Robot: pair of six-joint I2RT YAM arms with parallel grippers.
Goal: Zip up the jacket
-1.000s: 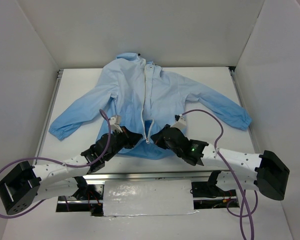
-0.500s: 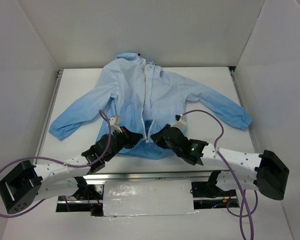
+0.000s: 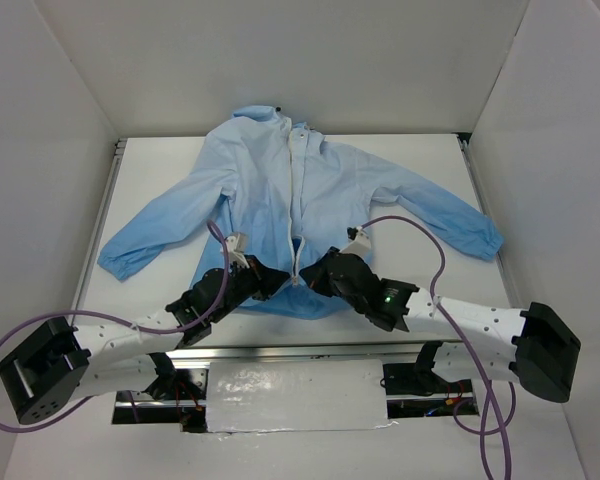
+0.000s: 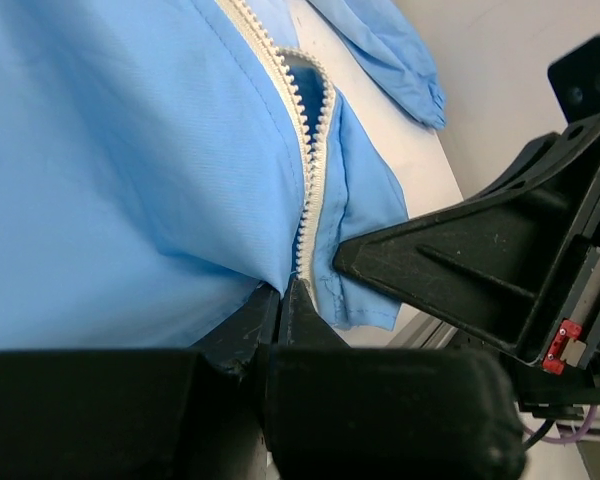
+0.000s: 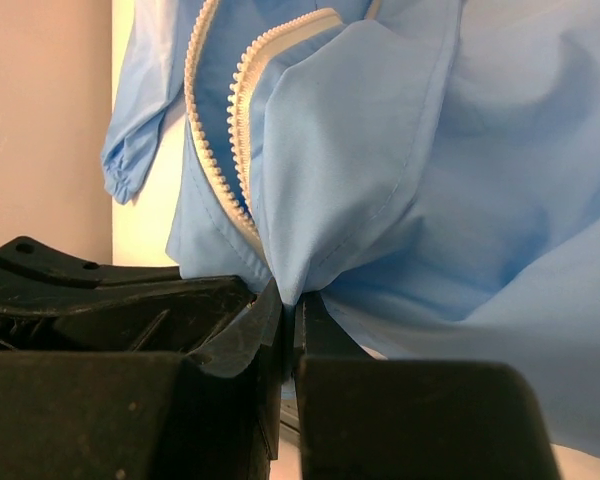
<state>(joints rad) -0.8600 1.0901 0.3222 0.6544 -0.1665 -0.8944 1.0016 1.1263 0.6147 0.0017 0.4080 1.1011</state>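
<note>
The light-blue jacket (image 3: 280, 190) lies spread flat on the white table, collar at the far side, its whitish zipper strip (image 3: 300, 200) running down the front centre. My left gripper (image 3: 276, 279) is shut on the jacket's left front panel near the hem, right beside the zipper teeth (image 4: 305, 215); its jaws pinch the fabric (image 4: 282, 290). My right gripper (image 3: 313, 278) is shut on the right front panel by the zipper (image 5: 242, 150), a fold of fabric pinched between its jaws (image 5: 292, 298). The zipper's lower end is joined a short way, open above. The slider is hidden.
White walls enclose the table on three sides. A metal rail (image 3: 100, 215) runs along the left edge and another (image 3: 280, 350) along the near edge. The jacket's sleeves reach out to the left (image 3: 130, 250) and right (image 3: 470, 235).
Both grippers have shifted slightly towards each other with the jacket's lower front edges in them. The hem has bunched a little.
</note>
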